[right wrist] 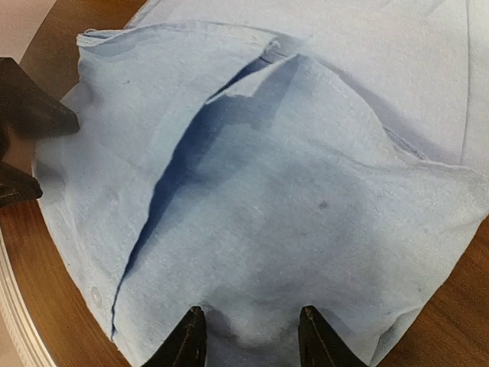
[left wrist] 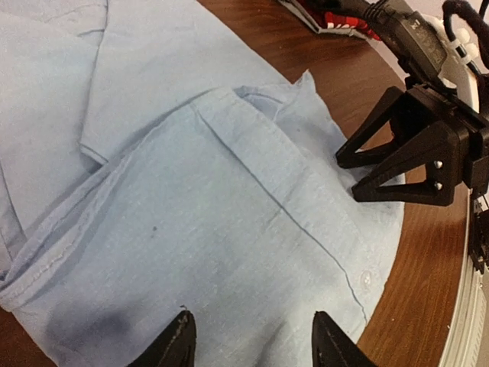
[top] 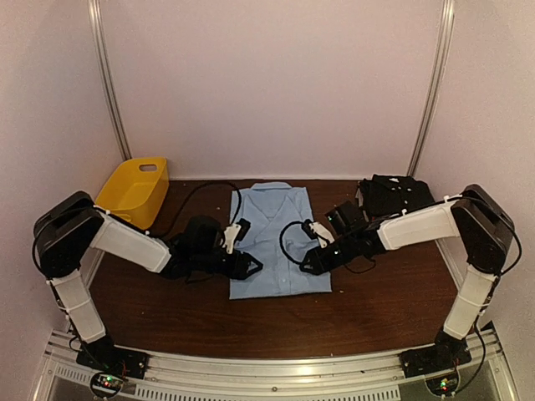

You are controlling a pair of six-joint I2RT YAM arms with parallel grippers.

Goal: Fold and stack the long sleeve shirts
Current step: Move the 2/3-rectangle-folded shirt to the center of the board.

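Note:
A light blue long sleeve shirt [top: 276, 238] lies flat in the middle of the table, its sleeves folded in. My left gripper [top: 249, 266] is at its lower left edge and my right gripper [top: 308, 263] at its lower right edge, facing each other. In the left wrist view my left gripper [left wrist: 252, 344] is open, fingertips resting over the blue cloth [left wrist: 191, 229]. In the right wrist view my right gripper [right wrist: 252, 340] is open, with a hump of blue cloth [right wrist: 290, 214] between its fingertips. A black shirt [top: 393, 196] lies folded at the back right; a red-edged cloth [left wrist: 336, 19] shows there.
A yellow plastic basket [top: 134, 192] stands at the back left corner. Black cables [top: 288, 238] from the wrists trail over the shirt. White walls close in the table on three sides. Brown table [top: 384, 301] shows in front of and beside the shirt.

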